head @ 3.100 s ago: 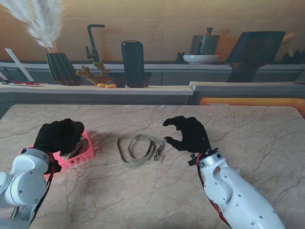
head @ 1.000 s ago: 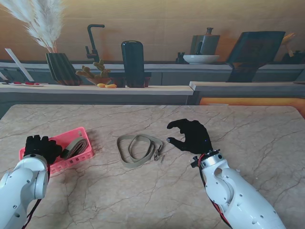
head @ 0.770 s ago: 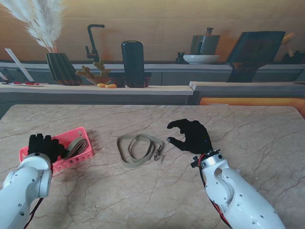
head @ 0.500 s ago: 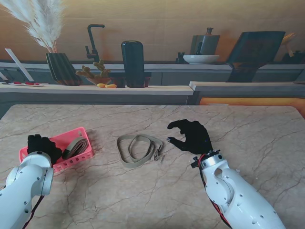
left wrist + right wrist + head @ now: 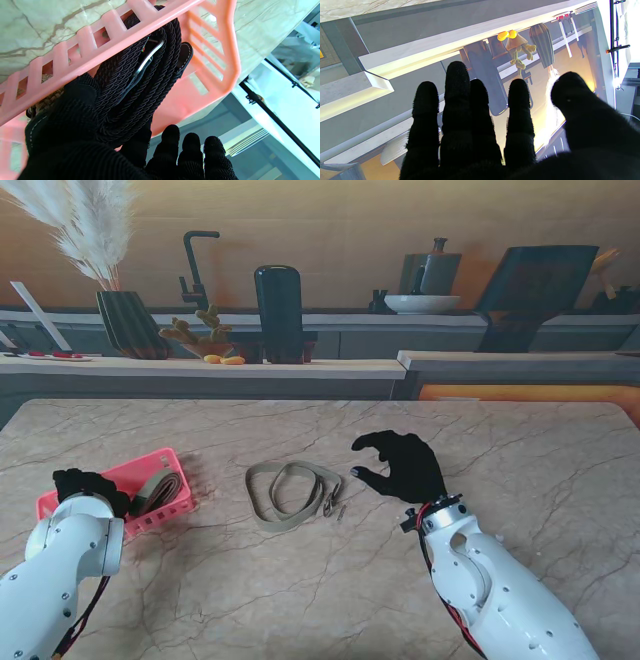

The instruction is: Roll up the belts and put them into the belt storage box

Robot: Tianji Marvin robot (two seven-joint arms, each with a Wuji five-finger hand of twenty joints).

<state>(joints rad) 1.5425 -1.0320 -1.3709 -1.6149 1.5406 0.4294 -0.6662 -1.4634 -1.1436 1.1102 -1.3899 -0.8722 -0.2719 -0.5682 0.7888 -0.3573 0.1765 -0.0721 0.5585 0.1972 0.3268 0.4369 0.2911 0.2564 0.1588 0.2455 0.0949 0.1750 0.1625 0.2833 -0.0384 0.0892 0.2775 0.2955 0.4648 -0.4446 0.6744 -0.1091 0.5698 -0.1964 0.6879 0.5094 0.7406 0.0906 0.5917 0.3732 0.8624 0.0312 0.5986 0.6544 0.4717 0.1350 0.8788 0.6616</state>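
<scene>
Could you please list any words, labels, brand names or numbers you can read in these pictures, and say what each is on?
None can be read.
Pink storage box: no label or print shows.
Tan belt on the table: no marking shows.
Black braided belt in the box: none shows.
Counter items behind: too small to tell.

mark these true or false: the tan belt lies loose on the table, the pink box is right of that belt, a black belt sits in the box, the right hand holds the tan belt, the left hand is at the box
1. The tan belt lies loose on the table. True.
2. The pink box is right of the tan belt. False: it is to the belt's left.
3. A black belt sits in the box. True, coiled, as the left wrist view shows.
4. The right hand holds the tan belt. False: it is open, off to the belt's right, holding nothing.
5. The left hand is at the box. True.
</scene>
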